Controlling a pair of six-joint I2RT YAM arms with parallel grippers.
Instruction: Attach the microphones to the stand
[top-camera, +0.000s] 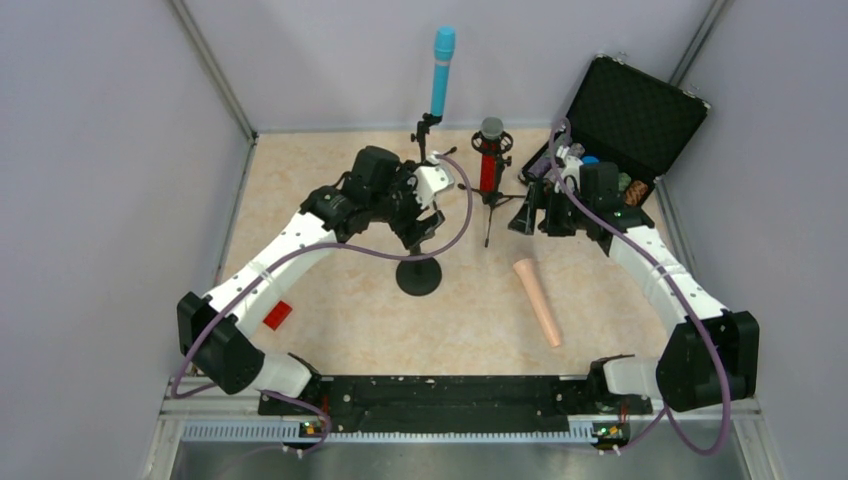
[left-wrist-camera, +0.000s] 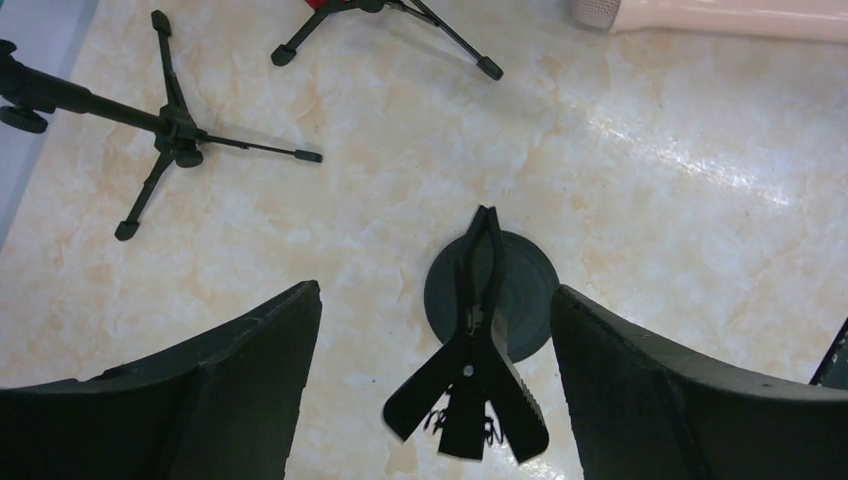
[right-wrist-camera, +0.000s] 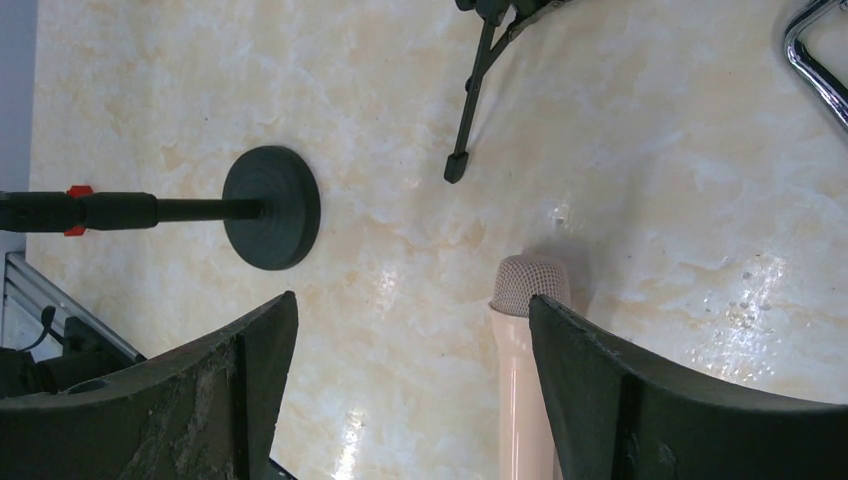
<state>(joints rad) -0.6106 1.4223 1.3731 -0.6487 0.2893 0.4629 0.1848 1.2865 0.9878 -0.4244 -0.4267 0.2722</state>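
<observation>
From above, the teal mic (top-camera: 443, 70) and the red mic (top-camera: 489, 160) already stand on their tripods at upper centre. The peach mic (top-camera: 537, 300) lies loose on the table (top-camera: 330, 300) right of centre, its long axis running from upper left to lower right. It sits just below the right gripper (top-camera: 545, 215), which is clearly the nearer one. The left gripper (top-camera: 418, 235) hangs over the free stand (top-camera: 418, 275). In the left wrist view the left gripper (left-wrist-camera: 435, 295) is spread wide and holds nothing. The stand's clip (left-wrist-camera: 468, 385) shows low between its fingers, seemingly untouched, and the peach mic (left-wrist-camera: 720, 15) is far off at the top right edge. In the right wrist view the right gripper (right-wrist-camera: 412, 300) is also spread wide and empty. The peach mic (right-wrist-camera: 525, 390) lies below it, head up-frame and body running off the bottom edge, crowding the right-hand finger, so a pick would likely need recentring first.
</observation>
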